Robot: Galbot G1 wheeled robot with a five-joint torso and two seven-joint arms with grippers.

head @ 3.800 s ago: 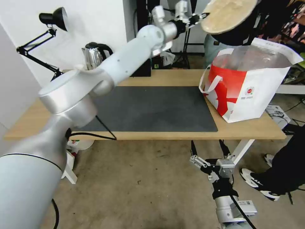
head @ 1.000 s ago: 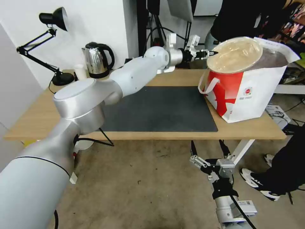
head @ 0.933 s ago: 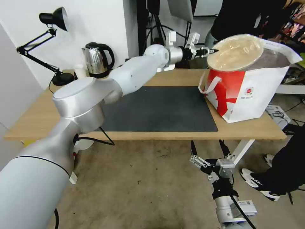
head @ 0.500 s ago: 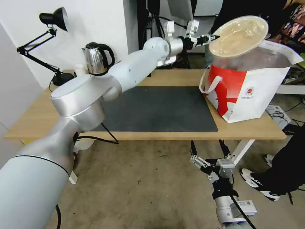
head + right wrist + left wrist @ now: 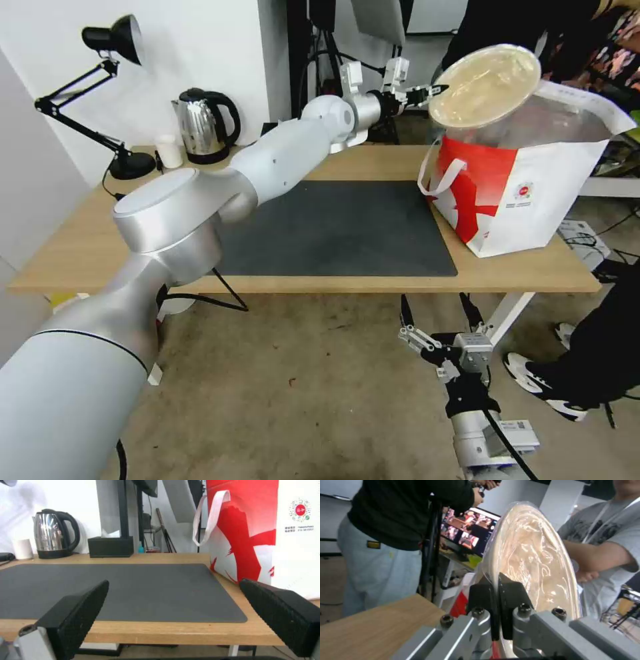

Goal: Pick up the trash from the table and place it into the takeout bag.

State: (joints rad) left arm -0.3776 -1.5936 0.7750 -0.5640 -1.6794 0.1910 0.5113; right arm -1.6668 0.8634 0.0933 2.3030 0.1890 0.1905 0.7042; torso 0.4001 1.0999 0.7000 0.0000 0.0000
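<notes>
A beige pulp bowl (image 5: 483,87), covered with clear film, hangs tilted on edge over the near-left rim of the takeout bag (image 5: 533,193). My left gripper (image 5: 437,89) is shut on the bowl's rim. In the left wrist view its black fingertips (image 5: 506,592) pinch the rim of the bowl (image 5: 533,555). The bag stands open on the right end of the table (image 5: 80,247), showing its foil lining. My right gripper (image 5: 437,312) hangs open in front of the table's front edge, and in its wrist view it (image 5: 180,610) faces the bag (image 5: 266,530).
A dark grey mat (image 5: 333,227) covers the table's middle. A kettle (image 5: 203,127), a small white cup (image 5: 170,152) and a black desk lamp (image 5: 100,87) stand at the back left. A black tissue box (image 5: 110,546) sits behind the mat. People stand behind and right of the bag.
The left gripper has lifted the bowl off the bag's mouth, where it rested a second ago, and then shifted it slightly left. The right arm has not moved.
</notes>
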